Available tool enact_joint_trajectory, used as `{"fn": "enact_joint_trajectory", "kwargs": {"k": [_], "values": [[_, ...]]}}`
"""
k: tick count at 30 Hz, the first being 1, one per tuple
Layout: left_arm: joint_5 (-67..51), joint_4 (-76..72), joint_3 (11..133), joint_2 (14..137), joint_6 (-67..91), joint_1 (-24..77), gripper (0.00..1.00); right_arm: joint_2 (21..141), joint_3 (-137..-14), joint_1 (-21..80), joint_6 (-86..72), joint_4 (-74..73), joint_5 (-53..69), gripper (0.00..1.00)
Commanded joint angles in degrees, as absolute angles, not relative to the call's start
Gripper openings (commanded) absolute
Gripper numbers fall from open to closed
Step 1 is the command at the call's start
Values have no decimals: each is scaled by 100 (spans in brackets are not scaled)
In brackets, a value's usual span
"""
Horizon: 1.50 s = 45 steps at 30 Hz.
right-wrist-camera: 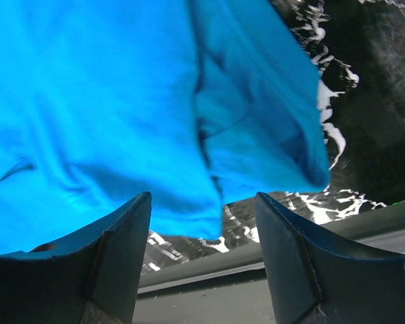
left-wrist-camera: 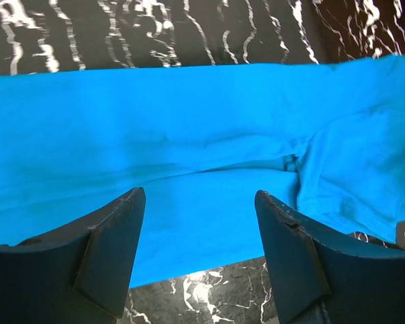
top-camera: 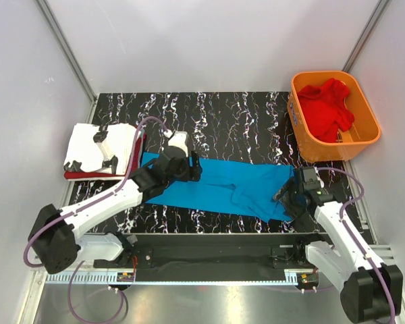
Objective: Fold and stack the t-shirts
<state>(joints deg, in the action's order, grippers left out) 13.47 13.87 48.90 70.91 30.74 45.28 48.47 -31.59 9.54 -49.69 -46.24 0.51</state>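
A bright blue t-shirt (top-camera: 223, 185) lies as a long folded strip across the middle of the black marbled table. My left gripper (top-camera: 189, 169) hovers over its left part, open, with blue cloth (left-wrist-camera: 189, 121) below its empty jaws (left-wrist-camera: 201, 202). At the shirt's right end my right gripper (top-camera: 285, 196) is open too. The loose blue hem (right-wrist-camera: 108, 101) hangs just beyond its fingertips (right-wrist-camera: 202, 202), not pinched. A folded white t-shirt with black marks (top-camera: 121, 138) rests on a dark red one (top-camera: 77, 175) at the left. A brighter red t-shirt (top-camera: 327, 108) lies crumpled in the basket.
The orange plastic basket (top-camera: 310, 145) stands at the back right corner. The marbled table top (top-camera: 243, 115) runs to white walls at the back and sides. A dark rail (top-camera: 209, 253) with both arm bases lines the near edge.
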Motion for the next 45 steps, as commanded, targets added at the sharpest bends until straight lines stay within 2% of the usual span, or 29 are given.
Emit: {"fn": "enact_joint_trajectory", "kwargs": {"k": [1, 18, 21, 23, 24, 25, 30, 34, 39, 45], "values": [[1810, 1494, 4808, 6751, 3252, 4456, 72, 5045, -2954, 1002, -5185, -4386, -211, 70], [1828, 1854, 4544, 5801, 3261, 3973, 75, 6108, -3085, 1432, -5475, -3876, -826, 65], [1802, 1863, 4518, 5766, 3243, 3938, 75, 6293, -3155, 1581, -5554, -3823, -896, 58], [1784, 1872, 4509, 5757, 3234, 3911, 75, 6319, -3155, 1591, -5546, -3762, -879, 41], [1767, 1881, 4491, 5757, 3234, 3911, 75, 6328, -3155, 1591, -5546, -3762, -949, 36], [1767, 1890, 4483, 5748, 3226, 3902, 75, 6328, -3225, 1591, -5520, -3744, -1010, 25], [1732, 1872, 4412, 5757, 3234, 3806, 75, 6661, -3682, 1591, -5212, -3692, -1502, 9], [1591, 1784, 4298, 5888, 3252, 3560, 76, 7625, -4559, 1565, -4923, -3640, -1924, 6], [1696, 1942, 4377, 6484, 3208, 3402, 76, 8787, -5439, 1564, -4755, -3200, -1671, 6], [1731, 1969, 4561, 6978, 3155, 3305, 75, 10431, -7257, 1503, -4422, -3217, -1635, 6]]}}
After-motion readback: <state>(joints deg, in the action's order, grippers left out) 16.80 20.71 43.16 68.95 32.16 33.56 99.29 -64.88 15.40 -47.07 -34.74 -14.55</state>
